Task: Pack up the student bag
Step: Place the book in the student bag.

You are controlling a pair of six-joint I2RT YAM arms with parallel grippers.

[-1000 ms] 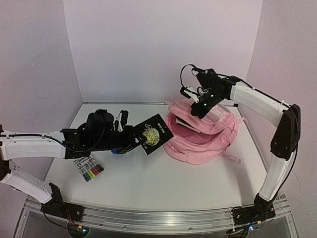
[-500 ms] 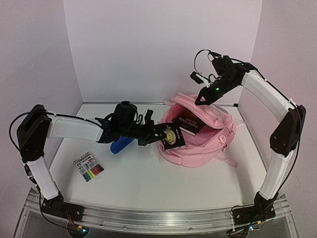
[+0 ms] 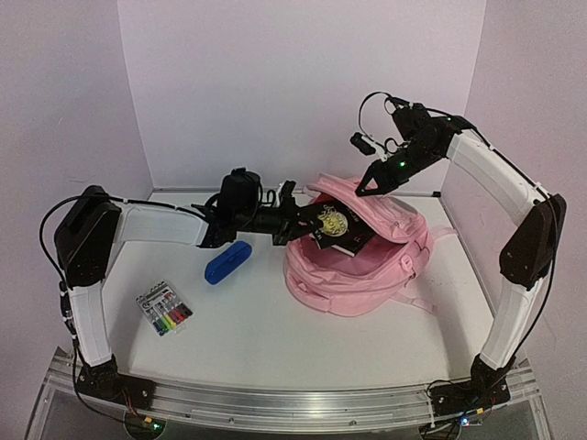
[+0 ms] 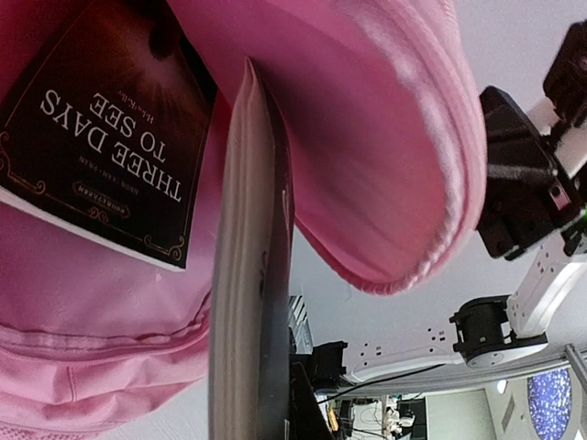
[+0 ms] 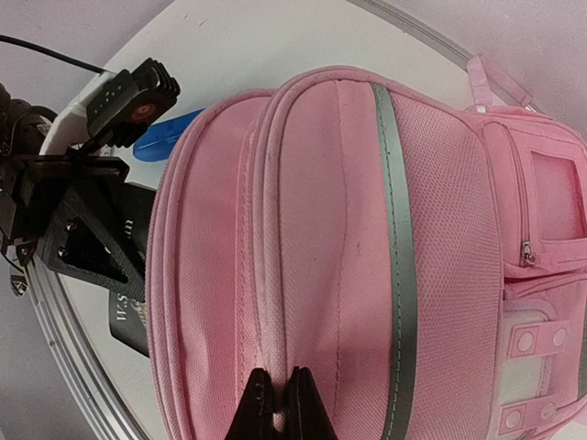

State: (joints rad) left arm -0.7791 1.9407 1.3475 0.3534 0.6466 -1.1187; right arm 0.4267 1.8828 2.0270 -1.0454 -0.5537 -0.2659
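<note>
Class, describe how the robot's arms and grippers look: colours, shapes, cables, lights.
The left arm and right arm have white tubular links with black joints. The left gripper and right gripper are black. A black cable loops above the right wrist, where a green light glows.

Ahead of the left gripper (image 3: 293, 216) and its clamped black book (image 3: 326, 220), the student bag (image 3: 362, 280) gapes open, flap pinched up overhead by the right gripper (image 3: 365, 188). A book (image 4: 101, 128) inside crowds the space just beneath. Blue case (image 3: 227, 263) sits behind, out of the way.
</note>
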